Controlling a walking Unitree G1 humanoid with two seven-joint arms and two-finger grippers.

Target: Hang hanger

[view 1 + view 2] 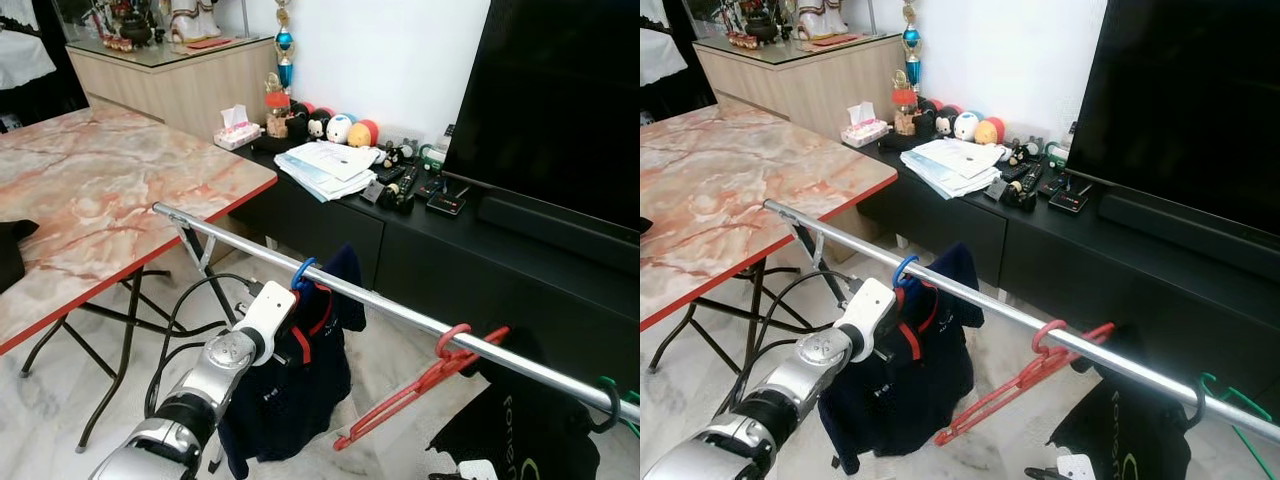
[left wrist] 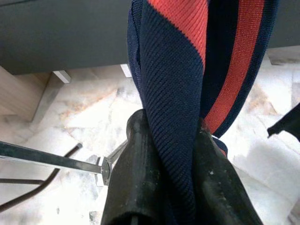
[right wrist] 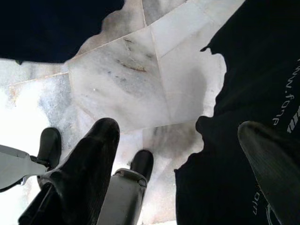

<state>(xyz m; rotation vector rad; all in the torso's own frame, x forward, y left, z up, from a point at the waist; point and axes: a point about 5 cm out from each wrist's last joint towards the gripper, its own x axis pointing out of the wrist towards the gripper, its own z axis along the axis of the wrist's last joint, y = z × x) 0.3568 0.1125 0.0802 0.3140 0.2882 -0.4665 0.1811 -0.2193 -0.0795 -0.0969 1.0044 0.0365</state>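
Note:
A blue hanger (image 1: 302, 272) hooks over the silver rail (image 1: 400, 312) and carries a navy shirt (image 1: 290, 390) with red stripes. My left gripper (image 2: 171, 140) is just below the rail, its black fingers (image 2: 136, 173) shut on the shirt's striped collar fabric (image 2: 173, 84). Further right on the rail, an empty red hanger (image 1: 420, 385) hangs tilted. A black garment (image 1: 520, 440) hangs from a black hanger (image 1: 610, 395) at the rail's right end. My right gripper (image 3: 177, 126) is low over the marble floor beside the black garment (image 3: 253, 70), open and holding nothing.
A marble-topped folding table (image 1: 100, 190) stands to the left, its legs and cables under the rail's left end. Behind the rail runs a low black cabinet (image 1: 420, 250) with papers, toys and a large TV (image 1: 560, 100). A rack foot (image 3: 124, 187) rests on the floor.

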